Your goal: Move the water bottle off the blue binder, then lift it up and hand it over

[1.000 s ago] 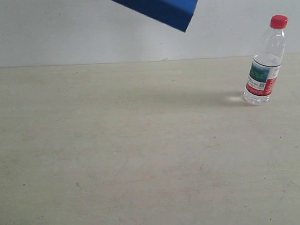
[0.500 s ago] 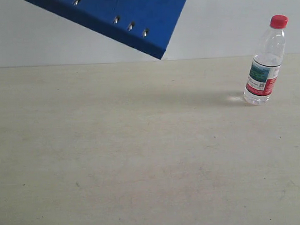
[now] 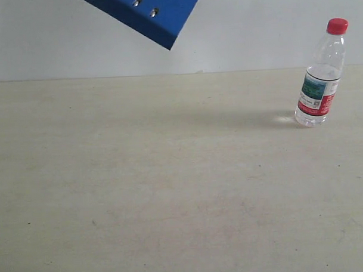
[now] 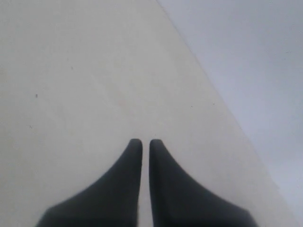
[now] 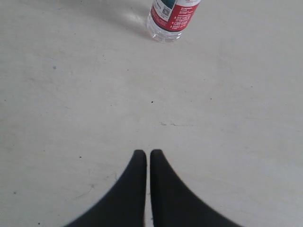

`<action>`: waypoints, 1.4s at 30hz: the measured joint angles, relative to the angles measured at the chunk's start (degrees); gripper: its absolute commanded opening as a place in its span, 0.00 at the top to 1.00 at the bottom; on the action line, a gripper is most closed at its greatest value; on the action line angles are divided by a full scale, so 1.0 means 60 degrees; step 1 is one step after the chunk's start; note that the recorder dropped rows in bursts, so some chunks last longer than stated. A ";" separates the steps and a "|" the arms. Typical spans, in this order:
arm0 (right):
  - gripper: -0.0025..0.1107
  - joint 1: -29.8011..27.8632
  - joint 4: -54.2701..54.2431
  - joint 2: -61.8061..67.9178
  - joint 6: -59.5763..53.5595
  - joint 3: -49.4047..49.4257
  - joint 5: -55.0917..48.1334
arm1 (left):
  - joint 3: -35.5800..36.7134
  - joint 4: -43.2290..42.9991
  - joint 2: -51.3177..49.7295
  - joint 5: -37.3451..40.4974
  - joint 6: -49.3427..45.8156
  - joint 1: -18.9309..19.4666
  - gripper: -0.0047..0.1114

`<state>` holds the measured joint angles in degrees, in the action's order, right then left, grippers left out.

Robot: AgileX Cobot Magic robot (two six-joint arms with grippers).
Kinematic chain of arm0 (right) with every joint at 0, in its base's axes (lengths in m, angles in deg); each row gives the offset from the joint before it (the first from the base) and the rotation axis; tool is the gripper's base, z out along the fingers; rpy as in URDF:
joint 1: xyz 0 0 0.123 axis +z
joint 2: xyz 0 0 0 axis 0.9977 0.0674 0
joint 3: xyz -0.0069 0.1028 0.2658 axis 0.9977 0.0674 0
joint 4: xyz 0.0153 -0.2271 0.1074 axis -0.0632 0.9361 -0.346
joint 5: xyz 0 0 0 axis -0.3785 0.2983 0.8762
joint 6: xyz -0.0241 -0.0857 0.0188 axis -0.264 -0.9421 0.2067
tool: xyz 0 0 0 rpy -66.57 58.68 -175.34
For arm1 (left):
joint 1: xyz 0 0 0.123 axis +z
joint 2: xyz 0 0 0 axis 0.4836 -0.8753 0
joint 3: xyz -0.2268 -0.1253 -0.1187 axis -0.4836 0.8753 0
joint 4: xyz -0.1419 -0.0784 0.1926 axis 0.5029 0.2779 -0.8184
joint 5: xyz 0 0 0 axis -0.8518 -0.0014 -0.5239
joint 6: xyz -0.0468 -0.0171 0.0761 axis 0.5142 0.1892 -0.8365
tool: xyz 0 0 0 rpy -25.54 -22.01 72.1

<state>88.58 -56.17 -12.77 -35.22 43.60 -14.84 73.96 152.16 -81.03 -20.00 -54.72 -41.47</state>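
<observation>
Both jaw pairs were together, empty. Upright water bottle (image 3: 321, 77) on tabletop (image 3: 171, 190) could topple if closed jaws bumped it; blue binder (image 3: 150, 12) hung tilted above.

The left claw (image 4: 142, 143) has two matte black fingers (image 4: 122, 189) tapering to rounded tips; the right claw (image 5: 145, 153) looks identical.

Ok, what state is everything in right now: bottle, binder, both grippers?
water bottle: upright on the table, capped, not held.
blue binder: tilted in mid-air, clear of the table, holder out of frame.
left gripper: shut, empty.
right gripper: shut, empty, short of the bottle.
</observation>
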 measured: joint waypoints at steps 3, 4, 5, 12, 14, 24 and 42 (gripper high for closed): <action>0.98 0.0000 0.0000 0.0000 -0.0063 0.0000 -0.0043 | 0.0000 -0.1012 0.0000 -0.0589 0.0046 0.0000 0.91; 0.98 0.0000 0.0000 0.0000 -0.0103 0.0000 -0.0094 | 0.0000 -0.2286 0.0000 -0.1557 -0.1198 0.0000 0.91; 0.98 0.0000 0.0000 0.0000 -0.0103 0.0000 -0.0112 | 0.0000 -0.3088 0.0000 -0.2183 -0.1833 0.0000 0.91; 0.98 0.0000 0.0000 0.0000 -0.0103 0.0000 -0.0135 | -0.0672 -1.1177 0.0221 -0.2826 -0.4190 0.0000 0.91; 0.98 0.0000 0.0000 0.0000 -0.0103 0.0000 -0.0135 | -0.1163 -1.4402 0.0688 -0.0790 -0.4117 0.0000 0.91; 0.98 0.0000 -0.0044 0.0000 -0.0103 0.0000 0.0036 | -0.1247 -1.4825 0.3574 0.4687 0.6710 -0.0134 0.91; 0.98 0.0000 -0.0428 0.0000 -0.0337 0.0000 0.0175 | 0.1559 -1.5483 0.1386 0.0949 0.6852 0.0990 0.91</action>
<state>88.58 -58.73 -12.77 -37.24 43.60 -13.80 83.31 59.27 -72.72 -14.30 -13.61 -35.53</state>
